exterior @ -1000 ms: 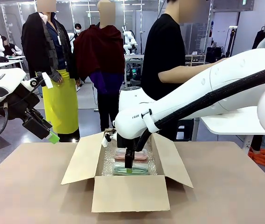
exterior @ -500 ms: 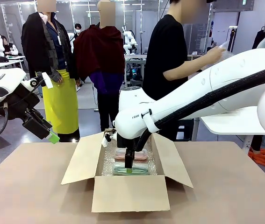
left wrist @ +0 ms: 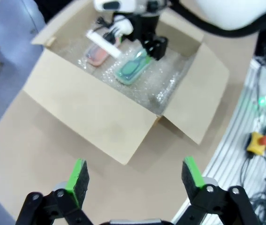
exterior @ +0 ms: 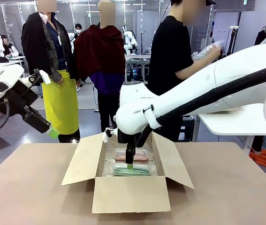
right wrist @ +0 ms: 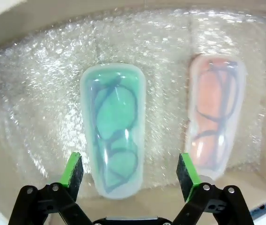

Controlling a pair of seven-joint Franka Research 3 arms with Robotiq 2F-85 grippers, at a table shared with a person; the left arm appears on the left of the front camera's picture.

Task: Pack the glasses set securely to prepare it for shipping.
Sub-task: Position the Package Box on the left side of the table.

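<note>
Mint case (right wrist: 113, 129) sits under the spread right gripper (right wrist: 130, 166), pink case (right wrist: 216, 112) at its 12 o'clock, both on bubble wrap (right wrist: 39, 93) in the box (exterior: 130, 194). Nothing covers them, so shutting the flaps (exterior: 83, 161) now could let them rattle around; left gripper's (left wrist: 135, 174) spread too, off at the box's 9 o'clock.

The mint green case (right wrist: 112, 129) has a milky translucent lid, and dark-rimmed glasses (right wrist: 110, 136) show through it. The pale pink case (right wrist: 216, 110) beside it reads closer to salmon under its cloudy lid, perhaps only from the blur. Both lie on clear bubble wrap (right wrist: 34, 93), glittering white and dotted all over. The cardboard box (exterior: 130, 193) is plain brown and the table (exterior: 25, 197) a duller brown. The right gripper (right wrist: 129, 164) and left gripper (left wrist: 134, 166) are black with bright green pads (left wrist: 79, 178). The right arm (exterior: 208, 89) and left arm (exterior: 6, 72) are white.
</note>
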